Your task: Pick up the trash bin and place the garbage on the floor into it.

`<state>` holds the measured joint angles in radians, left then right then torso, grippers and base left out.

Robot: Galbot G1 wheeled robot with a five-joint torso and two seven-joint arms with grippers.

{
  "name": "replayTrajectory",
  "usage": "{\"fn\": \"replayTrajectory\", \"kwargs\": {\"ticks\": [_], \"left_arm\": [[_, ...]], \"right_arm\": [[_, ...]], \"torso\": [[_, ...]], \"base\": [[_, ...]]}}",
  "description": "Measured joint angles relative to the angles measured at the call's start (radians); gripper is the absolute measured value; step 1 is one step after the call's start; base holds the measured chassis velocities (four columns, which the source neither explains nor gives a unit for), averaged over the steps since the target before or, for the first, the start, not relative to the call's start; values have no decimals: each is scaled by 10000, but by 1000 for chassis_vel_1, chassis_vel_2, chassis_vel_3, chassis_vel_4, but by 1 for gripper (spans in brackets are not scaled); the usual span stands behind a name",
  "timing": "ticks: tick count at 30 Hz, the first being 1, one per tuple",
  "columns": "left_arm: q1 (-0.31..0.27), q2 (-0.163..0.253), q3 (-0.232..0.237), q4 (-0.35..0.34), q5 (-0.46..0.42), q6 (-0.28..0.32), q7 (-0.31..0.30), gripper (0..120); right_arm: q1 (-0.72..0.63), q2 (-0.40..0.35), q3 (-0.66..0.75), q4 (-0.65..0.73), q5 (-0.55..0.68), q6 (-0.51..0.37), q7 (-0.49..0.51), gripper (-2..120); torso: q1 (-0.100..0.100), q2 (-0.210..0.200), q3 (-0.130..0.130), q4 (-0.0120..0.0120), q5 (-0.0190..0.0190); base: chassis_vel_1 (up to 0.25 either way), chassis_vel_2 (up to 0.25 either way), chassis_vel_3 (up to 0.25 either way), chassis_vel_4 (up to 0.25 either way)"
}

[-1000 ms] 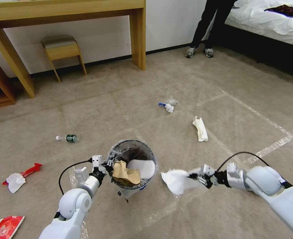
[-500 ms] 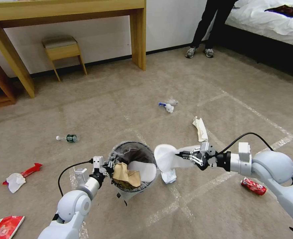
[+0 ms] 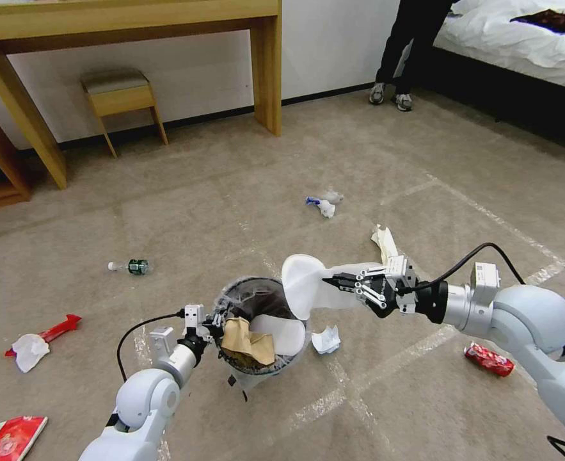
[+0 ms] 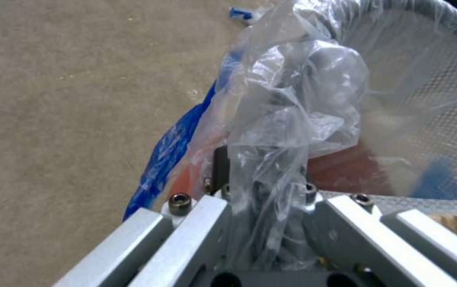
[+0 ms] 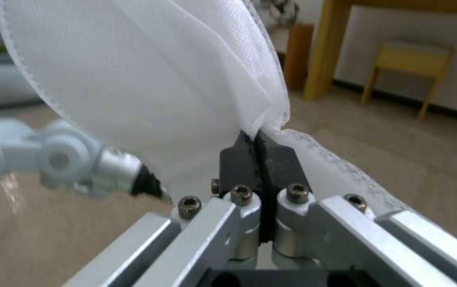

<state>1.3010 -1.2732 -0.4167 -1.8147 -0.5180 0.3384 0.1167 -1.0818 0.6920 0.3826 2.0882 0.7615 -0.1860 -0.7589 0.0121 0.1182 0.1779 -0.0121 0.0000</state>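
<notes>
Far left on the floor (image 3: 186, 192): red packet (image 3: 10, 437) at the bottom corner, then a tissue (image 3: 29, 351) touching a red wrapper (image 3: 55, 330), both lying flat. Small bottle (image 3: 130, 266) on its side further in, well apart from the rest. Left hand (image 3: 209, 323) is at the bin's near-left rim, fingers together & clamped on rim plus liner; wrist view shows crinkly clear plastic bunched between the fingers (image 4: 223, 167), w/ blue print on the bag beside them. Bin (image 3: 263, 291) is held by that hand, tilted a bit; can't tell if it's off the carpet. Inside it: crumpled brown bag (image 3: 247, 339) on the left, a white slipper (image 3: 282, 333) on the right. Just above the bin's right rim hangs a 2nd slipper (image 3: 304, 285), pinched at its edge by the right hand (image 3: 333, 282); right wrist view shows the black pads (image 5: 239, 157) closed tight on the white fabric. Right arm reaches in from the right, roughly level. Below it a small crumpled tissue (image 3: 326, 339) lies just beside the bin. Further back, a blue-&-white wrapper clump (image 3: 324, 203); a folded cream paper (image 3: 384, 240) partly behind the right hand. Crushed red can (image 3: 489, 358) on the carpet near the right forearm, by a tape line.
</notes>
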Motion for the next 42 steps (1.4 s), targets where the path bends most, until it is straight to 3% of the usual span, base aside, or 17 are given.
{"fn": "replayTrajectory", "kwargs": {"ticks": [5, 17, 26, 33, 42], "left_arm": [[-37, -17, 90, -18, 2, 10, 180, 1], [25, 0, 148, -226, -5, 10, 416, 1], [-64, -93, 244, -193, -70, 10, 510, 1], [-64, -31, 273, -243, -407, 35, 670, 1], [-6, 20, 319, -386, -710, 132, 727, 1]], "right_arm": [[97, 490, -460, 32, 796, 435, 130, 0], [58, 1487, -1195, -442, 1081, 1115, -315, 0], [18, 2190, -1949, -924, 1928, 1411, -1323, 0], [-348, 2903, -1982, -1819, 1938, 1684, -2772, 0], [-502, 3539, -2236, -2125, 1627, 1787, -3230, 0]], "torso": [[0, 0, 0, 0, -1], [0, 0, 0, 0, 0], [0, 0, 0, 0, -1], [0, 0, 0, -1, 0], [0, 0, 0, 0, 0]], "base": [[0, 0, 0, 0], [0, 0, 0, 0], [0, 0, 0, 0], [0, 0, 0, 0], [0, 0, 0, 0]]}}
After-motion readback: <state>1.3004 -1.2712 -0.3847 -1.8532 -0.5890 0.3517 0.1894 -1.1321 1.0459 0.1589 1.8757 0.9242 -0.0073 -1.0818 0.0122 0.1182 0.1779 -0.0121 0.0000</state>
